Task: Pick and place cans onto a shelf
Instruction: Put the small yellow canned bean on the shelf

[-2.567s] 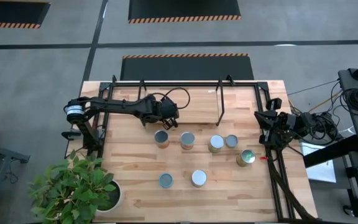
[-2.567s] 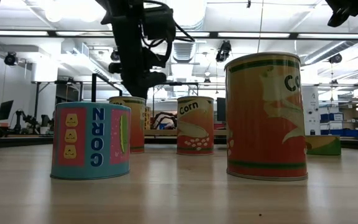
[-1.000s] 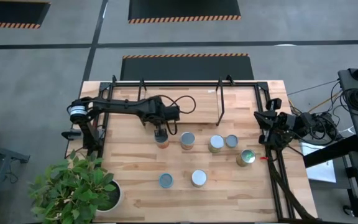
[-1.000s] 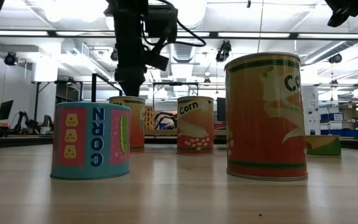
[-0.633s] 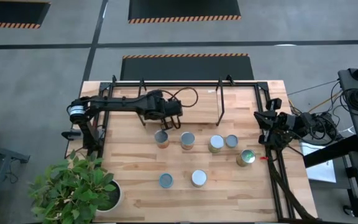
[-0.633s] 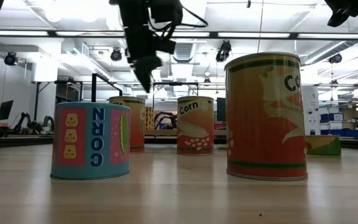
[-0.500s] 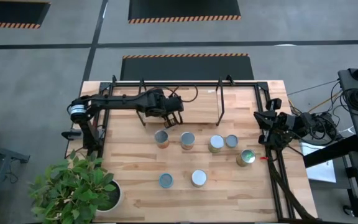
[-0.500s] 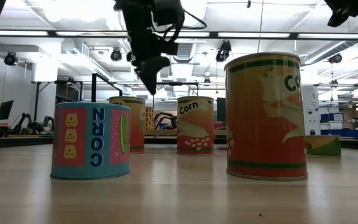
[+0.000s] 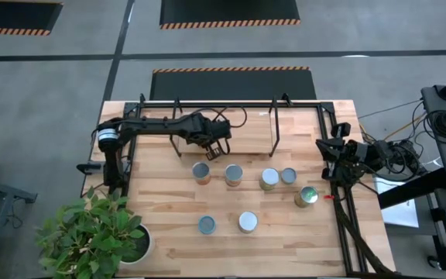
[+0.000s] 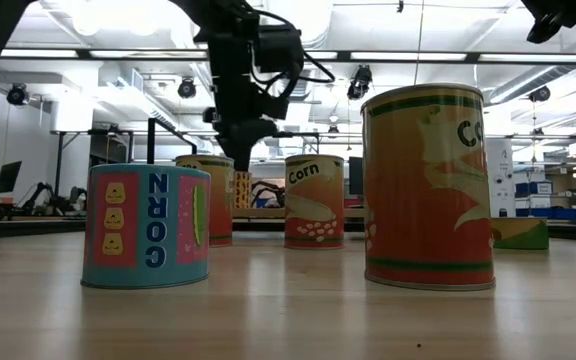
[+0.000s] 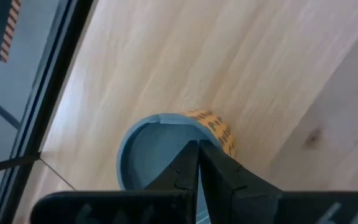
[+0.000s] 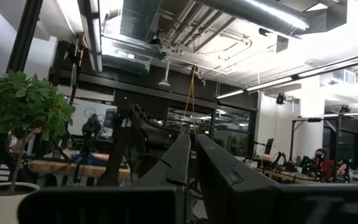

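Cans (image 9: 233,175), small labelled tins with round metal tops, mostly stood on your wooden table (image 9: 169,209), one on the black-rod shelf (image 9: 223,116). Your left gripper (image 9: 215,149) hung pinched shut and empty above the orange-sided can (image 9: 200,172); descending like that could have knocked it over. Your right gripper (image 12: 191,163), also closed, waited at the table's right edge.

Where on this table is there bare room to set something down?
The near strip between the two front cans and the table edge is bare, as is the left side beside the plant. The middle row of cans is crowded; the left gripper hovers behind it.

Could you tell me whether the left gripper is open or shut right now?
Shut and empty: in the left wrist view the left gripper has its two dark fingers pressed together above a blue-topped can, holding nothing.
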Tool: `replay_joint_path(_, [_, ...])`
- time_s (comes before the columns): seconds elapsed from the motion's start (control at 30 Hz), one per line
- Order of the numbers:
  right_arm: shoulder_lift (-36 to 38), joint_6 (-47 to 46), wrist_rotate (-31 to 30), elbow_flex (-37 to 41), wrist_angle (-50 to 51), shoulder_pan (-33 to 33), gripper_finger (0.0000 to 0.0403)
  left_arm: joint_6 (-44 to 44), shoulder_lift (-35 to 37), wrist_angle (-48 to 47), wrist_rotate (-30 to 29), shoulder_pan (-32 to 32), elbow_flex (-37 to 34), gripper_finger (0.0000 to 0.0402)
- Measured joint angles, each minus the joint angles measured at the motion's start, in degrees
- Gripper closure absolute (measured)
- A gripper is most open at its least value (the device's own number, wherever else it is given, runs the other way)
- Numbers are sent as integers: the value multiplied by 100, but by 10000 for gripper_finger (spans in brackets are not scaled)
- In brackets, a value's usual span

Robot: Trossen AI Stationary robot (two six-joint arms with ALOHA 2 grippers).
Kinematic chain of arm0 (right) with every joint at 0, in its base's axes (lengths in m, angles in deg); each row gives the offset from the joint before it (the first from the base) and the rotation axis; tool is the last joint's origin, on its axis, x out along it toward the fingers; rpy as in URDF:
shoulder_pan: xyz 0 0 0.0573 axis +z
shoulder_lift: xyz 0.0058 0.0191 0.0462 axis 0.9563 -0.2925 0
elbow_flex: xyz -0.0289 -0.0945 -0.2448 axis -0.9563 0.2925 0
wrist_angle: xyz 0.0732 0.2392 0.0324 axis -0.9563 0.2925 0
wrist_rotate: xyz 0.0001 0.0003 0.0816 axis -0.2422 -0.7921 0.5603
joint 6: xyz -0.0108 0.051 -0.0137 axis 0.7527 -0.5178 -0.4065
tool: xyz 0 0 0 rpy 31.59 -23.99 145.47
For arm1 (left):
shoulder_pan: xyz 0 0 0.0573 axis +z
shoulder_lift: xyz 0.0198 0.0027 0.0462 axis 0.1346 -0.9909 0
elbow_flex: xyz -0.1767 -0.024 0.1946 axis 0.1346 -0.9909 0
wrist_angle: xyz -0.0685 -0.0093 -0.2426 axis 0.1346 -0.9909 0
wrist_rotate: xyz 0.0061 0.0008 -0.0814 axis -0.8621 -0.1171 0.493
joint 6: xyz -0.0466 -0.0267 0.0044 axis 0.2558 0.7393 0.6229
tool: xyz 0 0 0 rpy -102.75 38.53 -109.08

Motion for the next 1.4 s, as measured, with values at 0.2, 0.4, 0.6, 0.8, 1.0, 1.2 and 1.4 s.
replay_joint_path(0.2, [0,7,2,0,-2,-1,385,-907,135,-149,141,-130,-4,401])
replay_joint_path(0.4, [0,13,2,0,-4,-1,385,-1381,388,-465,127,-210,196,401])
replay_joint_path(0.6, [0,13,0,0,2,-2,385,-1853,538,-859,904,-262,310,401])
replay_joint_path(0.8, [0,13,2,0,6,-1,385,-1716,402,-771,1018,-253,-5,401])
replay_joint_path(1.0, [0,14,2,0,9,0,385,-1649,180,-724,952,-260,-35,401])
replay_joint_path(1.2, [0,13,1,0,9,-1,385,-1430,184,-1130,-344,-259,-2,401])
replay_joint_path(1.4, [0,33,0,0,7,0,385,-1277,223,-1201,-533,-256,258,401])
